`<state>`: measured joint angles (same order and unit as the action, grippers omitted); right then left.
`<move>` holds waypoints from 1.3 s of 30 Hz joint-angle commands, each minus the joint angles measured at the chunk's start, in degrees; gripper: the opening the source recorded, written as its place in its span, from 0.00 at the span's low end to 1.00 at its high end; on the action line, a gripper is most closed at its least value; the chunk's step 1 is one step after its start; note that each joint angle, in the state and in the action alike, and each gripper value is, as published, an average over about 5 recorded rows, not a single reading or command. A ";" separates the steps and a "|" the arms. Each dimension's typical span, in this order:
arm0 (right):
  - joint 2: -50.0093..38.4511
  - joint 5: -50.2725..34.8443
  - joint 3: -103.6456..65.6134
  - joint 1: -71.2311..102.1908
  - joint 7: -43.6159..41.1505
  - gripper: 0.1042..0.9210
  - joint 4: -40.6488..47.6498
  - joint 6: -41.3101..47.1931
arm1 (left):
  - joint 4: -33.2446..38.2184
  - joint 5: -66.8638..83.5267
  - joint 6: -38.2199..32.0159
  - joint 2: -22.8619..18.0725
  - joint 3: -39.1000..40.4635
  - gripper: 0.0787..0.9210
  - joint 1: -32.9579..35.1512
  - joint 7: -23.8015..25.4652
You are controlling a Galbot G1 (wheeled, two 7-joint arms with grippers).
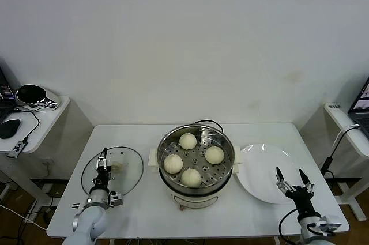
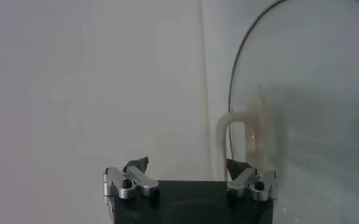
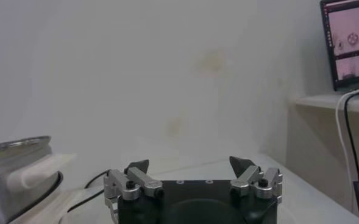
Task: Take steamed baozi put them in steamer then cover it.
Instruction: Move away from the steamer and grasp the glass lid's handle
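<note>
The steamer [image 1: 196, 190] stands mid-table, uncovered, and several cream-white baozi [image 1: 187, 140] lie on its perforated tray. To its left the glass cover [image 1: 130, 177] lies flat on the table, cream handle [image 1: 117, 168] upward. My left gripper [image 1: 103, 161] hangs open over the cover, just beside the handle. In the left wrist view the handle [image 2: 240, 137] stands ahead of one fingertip of the open left gripper [image 2: 188, 164], with nothing between the jaws. My right gripper [image 1: 289, 173] is open and empty above the white plate [image 1: 259, 164]. The right wrist view shows the right gripper [image 3: 189, 164] and the steamer [image 3: 11, 176] off to one side.
The bare white plate lies right of the steamer. A black cable [image 1: 210, 123] runs behind the pot. A side table [image 1: 40, 119] with a mouse and shiny headgear stands at the left. Another with a laptop [image 3: 348, 42] stands at the right.
</note>
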<state>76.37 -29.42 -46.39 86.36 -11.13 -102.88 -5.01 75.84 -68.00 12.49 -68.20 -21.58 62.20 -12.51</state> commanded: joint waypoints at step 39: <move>-0.04 0.51 -0.33 0.85 -0.05 0.88 -0.67 -0.41 | 5.89 -0.17 5.50 -1.17 -4.00 0.07 1.65 5.26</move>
<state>76.40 -28.83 -46.69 87.18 -11.17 -103.30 -5.33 71.24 -67.29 10.87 -68.05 -22.65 60.49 -13.24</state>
